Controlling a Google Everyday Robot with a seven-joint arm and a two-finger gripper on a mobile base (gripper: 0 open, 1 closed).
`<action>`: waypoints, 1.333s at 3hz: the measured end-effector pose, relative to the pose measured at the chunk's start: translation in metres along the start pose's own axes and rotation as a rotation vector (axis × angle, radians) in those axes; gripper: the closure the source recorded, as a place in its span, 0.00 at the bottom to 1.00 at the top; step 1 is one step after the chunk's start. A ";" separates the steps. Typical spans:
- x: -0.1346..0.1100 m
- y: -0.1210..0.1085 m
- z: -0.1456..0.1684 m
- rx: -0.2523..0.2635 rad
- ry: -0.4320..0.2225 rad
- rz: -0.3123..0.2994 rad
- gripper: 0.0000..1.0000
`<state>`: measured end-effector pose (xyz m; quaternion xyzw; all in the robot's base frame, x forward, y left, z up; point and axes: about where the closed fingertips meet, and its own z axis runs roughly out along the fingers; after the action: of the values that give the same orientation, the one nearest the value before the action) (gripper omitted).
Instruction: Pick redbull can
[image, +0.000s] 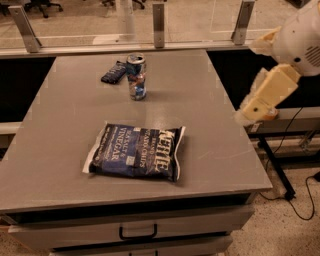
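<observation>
Grey laminate stretches across the table (215, 130) in front of me. The redbull can (136, 77) stands upright toward its far side, left of centre. A small dark snack packet (113, 73) lies flat just beside the can on its left, though I cannot tell whether the two touch. Nearer the front edge lies a blue chip bag (136, 151), well apart from the can. My gripper (260, 102) hangs off the right edge of the table, outside the tabletop and well apart from the can. From this angle I cannot tell whether it is open or closed, though I see nothing held in it. By my reckoning the pick has hardly begun: nothing is grasped and the can stands untouched. The whole of the reach, the closing around the can and the lift are left to do. The approach will have to cross over the table from the right toward the far side. I judge the packet next to the can is the thing to avoid nudging, and a tall, slim can like this could tip easily.
</observation>
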<state>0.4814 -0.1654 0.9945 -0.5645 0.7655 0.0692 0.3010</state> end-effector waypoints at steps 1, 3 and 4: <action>-0.048 -0.006 0.024 -0.004 -0.250 0.037 0.00; -0.124 -0.017 0.063 -0.006 -0.544 0.093 0.00; -0.130 -0.015 0.067 0.001 -0.549 0.099 0.00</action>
<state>0.5440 -0.0344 1.0139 -0.4865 0.6820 0.2338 0.4934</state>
